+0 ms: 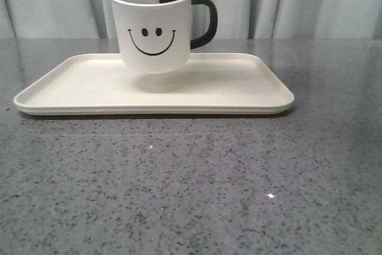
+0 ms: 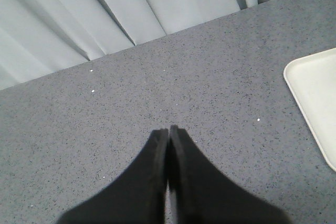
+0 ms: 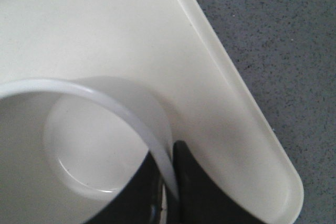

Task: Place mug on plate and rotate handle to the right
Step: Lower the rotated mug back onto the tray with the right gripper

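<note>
1. The white cylindrical mug [image 1: 154, 25] with a black smiley face hangs just above the large cream rectangular plate [image 1: 239, 88], near the plate's far edge, its shadow beneath.
2. Its glossy black handle [image 1: 206, 22] points right.
3. The right tool [image 3: 169, 174] pinches the mug's rim.
4. The left tool [image 2: 168, 153] is pressed together over the grey speckled tabletop [image 2: 210, 77].

The right hand [image 3: 169, 182] reached down from above, its two dark fingers [image 3: 197, 192] pinched on the rim of the mug [image 1: 154, 28], one inside and one outside the wall. The left hand [image 2: 169, 135] hung low above the table [image 2: 157, 93], fingers pressed together, holding nothing.
</note>
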